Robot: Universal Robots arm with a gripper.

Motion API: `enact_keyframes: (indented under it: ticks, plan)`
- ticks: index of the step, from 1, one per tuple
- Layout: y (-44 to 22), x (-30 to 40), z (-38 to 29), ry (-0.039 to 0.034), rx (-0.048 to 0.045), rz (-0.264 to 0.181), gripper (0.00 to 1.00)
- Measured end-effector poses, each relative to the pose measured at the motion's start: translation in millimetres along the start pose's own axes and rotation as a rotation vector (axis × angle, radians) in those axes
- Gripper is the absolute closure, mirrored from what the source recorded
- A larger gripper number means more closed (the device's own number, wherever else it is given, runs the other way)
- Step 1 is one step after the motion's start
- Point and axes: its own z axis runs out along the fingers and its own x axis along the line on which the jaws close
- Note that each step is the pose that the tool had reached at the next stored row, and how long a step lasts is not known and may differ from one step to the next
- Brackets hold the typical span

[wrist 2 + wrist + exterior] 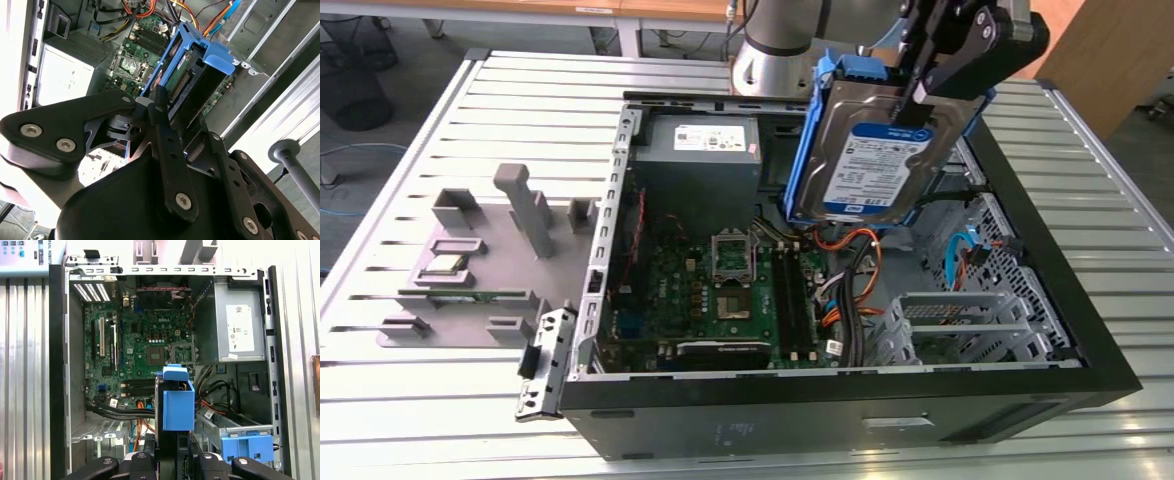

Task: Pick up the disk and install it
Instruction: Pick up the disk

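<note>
Transport step: hand (pixel 927 92) clamps the disk (pixel 881 160), tilted on edge above the open computer case (pixel 854 415). Seating it likely calls for alignment with the metal drive cage (pixel 961 318).

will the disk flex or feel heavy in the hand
Probably rigid: the disk, gripped at one end by the hand, hangs straight without sag. Its metal body suggests heavy for its size. The blue carrier frame looks like thin plastic, so it may flex.
</note>
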Motion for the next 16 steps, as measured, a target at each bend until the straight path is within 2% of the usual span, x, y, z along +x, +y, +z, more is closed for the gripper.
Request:
enact_keyframes:
  ticks: [4, 16]
  plan:
    - [-2.1, -0.2, -0.2, 0.0001, 0.0000, 0.000, 0.65]
    - [-2.5, 2.6, -0.3, 0.0000, 0.0000, 0.000, 0.65]
